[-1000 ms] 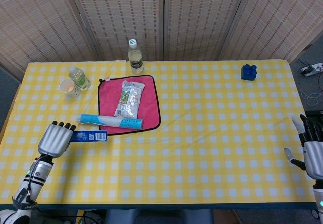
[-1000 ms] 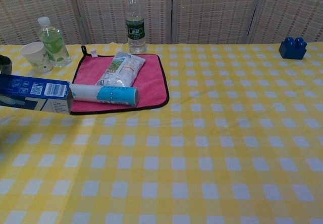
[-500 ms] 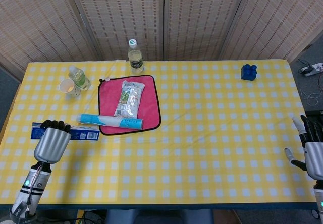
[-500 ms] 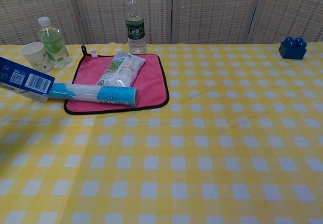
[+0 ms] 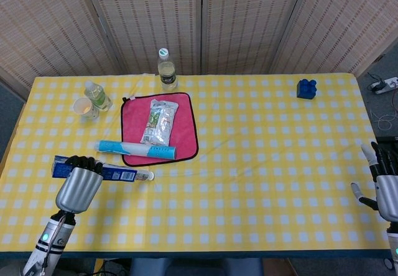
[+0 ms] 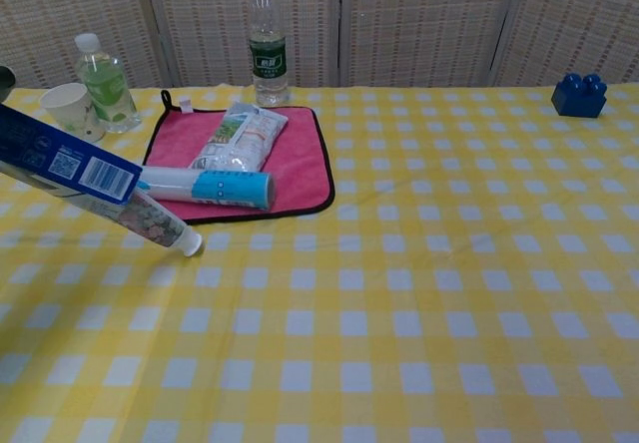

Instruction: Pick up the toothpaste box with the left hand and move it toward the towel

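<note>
My left hand (image 5: 79, 188) grips the blue toothpaste box (image 5: 93, 171) near the table's front left, fingers wrapped over its top. In the chest view the box (image 6: 62, 157) is off the table, tilted down to the right. A toothpaste tube (image 6: 155, 225) sticks out of its lower open end, the white cap close to the cloth. The pink towel (image 5: 133, 115) lies just beyond, with a silver packet (image 5: 162, 120) on it and a blue-and-white tube (image 5: 137, 150) across its front edge. My right hand (image 5: 385, 190) is open at the table's right edge, holding nothing.
A paper cup (image 5: 81, 107) and a small bottle (image 5: 96, 94) stand left of the towel. A taller bottle (image 5: 165, 71) stands behind it. A blue toy block (image 5: 306, 88) sits at the back right. Yellow checked cloth (image 5: 267, 164) covers the table.
My left hand has moved nearer and to the right with the box. The box now tilts down to the right, and a toothpaste tube has slid out of its end.
</note>
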`<state>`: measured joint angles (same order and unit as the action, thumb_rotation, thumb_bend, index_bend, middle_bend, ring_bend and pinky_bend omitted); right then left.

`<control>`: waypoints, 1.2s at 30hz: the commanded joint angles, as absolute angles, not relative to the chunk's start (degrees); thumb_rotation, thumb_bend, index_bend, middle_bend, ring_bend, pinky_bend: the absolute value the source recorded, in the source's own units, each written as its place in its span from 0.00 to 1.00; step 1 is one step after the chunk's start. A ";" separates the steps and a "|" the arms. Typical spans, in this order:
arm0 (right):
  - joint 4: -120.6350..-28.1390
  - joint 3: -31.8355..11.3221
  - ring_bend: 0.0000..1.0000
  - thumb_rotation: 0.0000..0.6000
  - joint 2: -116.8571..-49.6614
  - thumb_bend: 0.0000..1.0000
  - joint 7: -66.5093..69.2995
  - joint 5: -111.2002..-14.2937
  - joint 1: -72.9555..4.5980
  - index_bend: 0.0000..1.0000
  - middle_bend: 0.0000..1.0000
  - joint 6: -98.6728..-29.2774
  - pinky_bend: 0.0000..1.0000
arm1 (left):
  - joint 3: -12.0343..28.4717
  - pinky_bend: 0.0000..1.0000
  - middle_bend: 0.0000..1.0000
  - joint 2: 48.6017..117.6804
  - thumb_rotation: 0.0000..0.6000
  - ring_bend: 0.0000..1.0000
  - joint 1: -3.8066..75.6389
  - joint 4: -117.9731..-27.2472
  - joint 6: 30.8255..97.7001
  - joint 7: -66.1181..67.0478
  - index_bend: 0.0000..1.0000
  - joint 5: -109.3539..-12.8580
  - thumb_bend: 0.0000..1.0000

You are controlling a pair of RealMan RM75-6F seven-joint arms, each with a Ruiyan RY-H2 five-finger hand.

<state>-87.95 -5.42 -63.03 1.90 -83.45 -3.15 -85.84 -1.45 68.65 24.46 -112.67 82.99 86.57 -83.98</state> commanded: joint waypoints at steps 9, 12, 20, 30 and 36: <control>-87.30 -5.38 0.00 1.00 -63.30 0.28 2.47 -83.21 -3.04 0.00 0.00 -85.69 0.00 | 2.27 0.49 0.56 66.92 1.00 0.45 24.06 -115.31 83.47 83.30 0.49 -84.23 0.35; -87.08 -5.33 0.00 1.00 -63.42 0.28 2.63 -83.18 -3.02 0.00 0.00 -85.59 0.00 | 3.48 0.49 0.56 66.09 1.00 0.45 23.68 -116.04 83.94 81.72 0.49 -82.61 0.35; -86.92 -5.38 0.00 1.00 -63.48 0.28 2.83 -83.43 -3.09 0.00 0.00 -85.68 0.00 | 5.83 0.49 0.56 64.35 1.00 0.44 23.26 -116.44 84.19 79.67 0.48 -77.61 0.35; -87.06 -5.31 0.00 1.00 -63.53 0.28 2.58 -83.58 -3.25 0.00 0.00 -85.42 0.00 | 4.56 0.49 0.56 63.77 1.00 0.44 23.32 -116.58 82.19 77.75 0.48 -76.13 0.35; -87.40 -5.25 0.00 1.00 -63.37 0.28 2.26 -83.37 -3.25 0.00 0.00 -85.15 0.00 | 4.54 0.49 0.55 63.65 1.00 0.44 23.54 -118.10 81.68 81.78 0.48 -70.55 0.35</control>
